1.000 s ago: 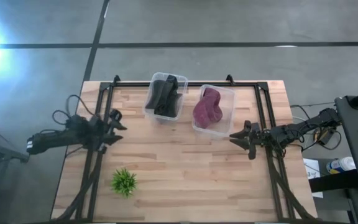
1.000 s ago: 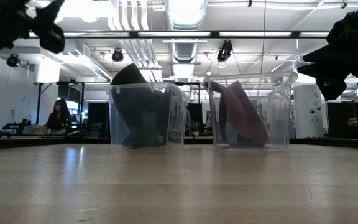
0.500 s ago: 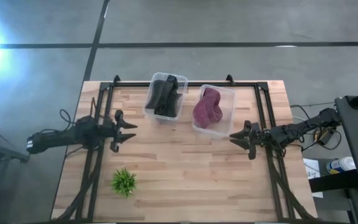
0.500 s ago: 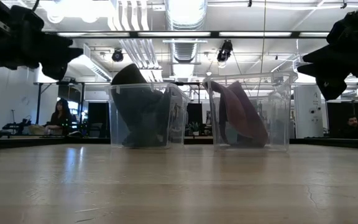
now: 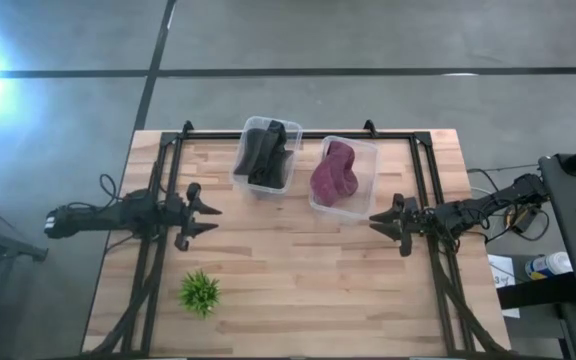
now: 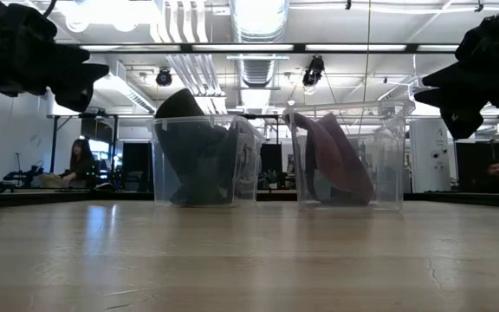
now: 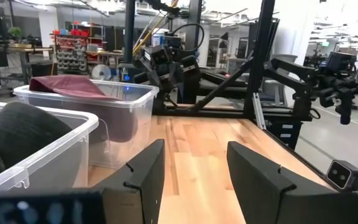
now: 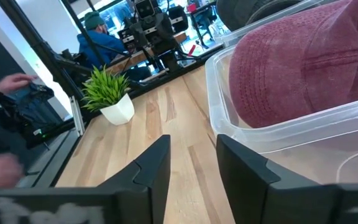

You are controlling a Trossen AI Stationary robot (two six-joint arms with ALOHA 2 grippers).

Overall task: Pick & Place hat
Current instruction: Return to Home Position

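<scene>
A dark hat (image 5: 265,153) sits in a clear plastic bin (image 5: 289,172) near the table's far edge; it also shows in the low view (image 6: 193,152). A maroon hat (image 5: 333,174) fills the clear bin (image 5: 367,176) to its right, seen close in the right wrist view (image 8: 303,56). My left gripper (image 5: 208,214) hovers open above the table's left part, pointing right, short of the dark hat's bin. My right gripper (image 5: 374,221) hangs open just near of the maroon hat's bin, pointing left. Neither touches anything.
A small green plant in a white pot (image 5: 199,292) stands near the table's near left corner. A black frame (image 5: 423,180) runs along the table's sides and far edge. Bare wood (image 5: 298,270) lies between the grippers. People sit in the room beyond.
My left gripper has swung toward the table's right and slightly toward the near edge, turning to point right; it stays open. My right gripper and both hats have kept still.
</scene>
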